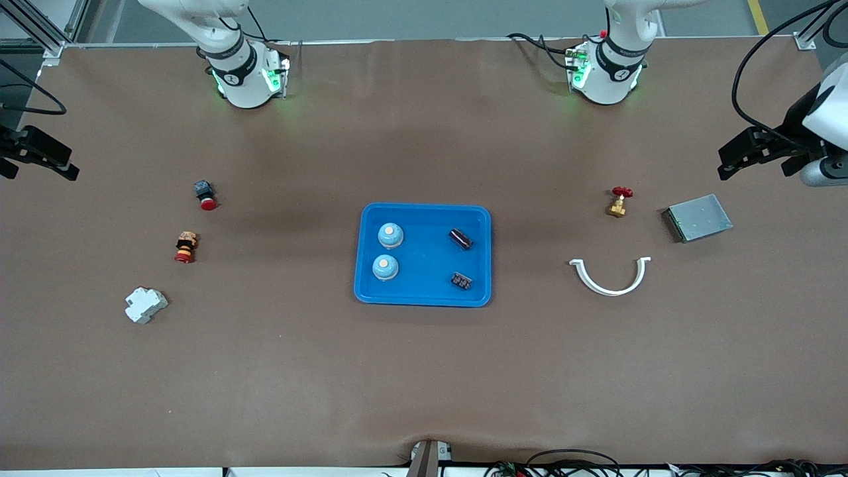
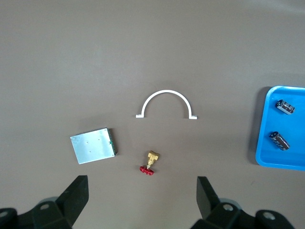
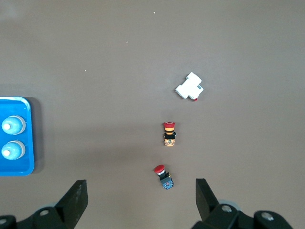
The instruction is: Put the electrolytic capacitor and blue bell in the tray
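From the front, the tray (image 1: 424,255) sits mid-table with two bells (image 1: 390,235) and two capacitors (image 1: 461,239) already in it. The left gripper (image 1: 742,159) hangs at its arm's end of the table, the right gripper (image 1: 40,159) at the other end, both waiting.

Left wrist view: fingers (image 2: 76,195) spread wide, holding nothing, over a valve (image 2: 150,163), grey box (image 2: 93,145) and white clip (image 2: 166,103).

Right wrist view: fingers (image 3: 76,199) spread too, over two red buttons (image 3: 163,176) and a white breaker (image 3: 189,87).
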